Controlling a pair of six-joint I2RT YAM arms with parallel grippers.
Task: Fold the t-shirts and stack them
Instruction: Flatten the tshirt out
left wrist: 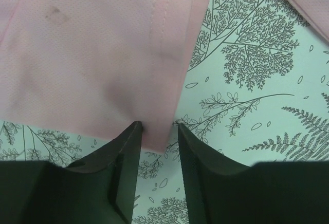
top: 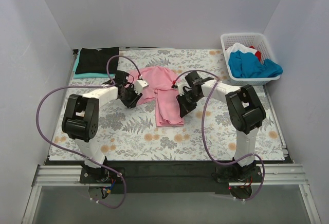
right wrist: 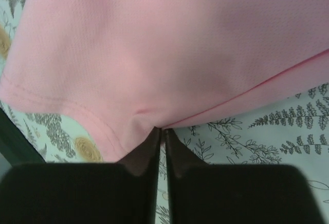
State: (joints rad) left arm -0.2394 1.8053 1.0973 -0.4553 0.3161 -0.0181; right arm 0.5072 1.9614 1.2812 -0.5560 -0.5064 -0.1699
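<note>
Draping limp and light, the pink t-shirt wants hem grips: right gripper pinched closed on its edge, left gripper part-open astride a corner.

- You see the top view brightly and evenly lit from overhead; the white walls take a faint lilac tint, with no glare.
- Shadows on the tablecloth are soft and faint.
- That view is sharp into the desk's corners, with slight wide-angle bending at the borders.
- In your left wrist view the pink t-shirt and fern print are crisp; the fingers of the left gripper are near-black, detail lost.
- In your right wrist view the cloth is softly focused, shaded mauve near the right gripper, whose fingers are blurred dark shapes.
</note>
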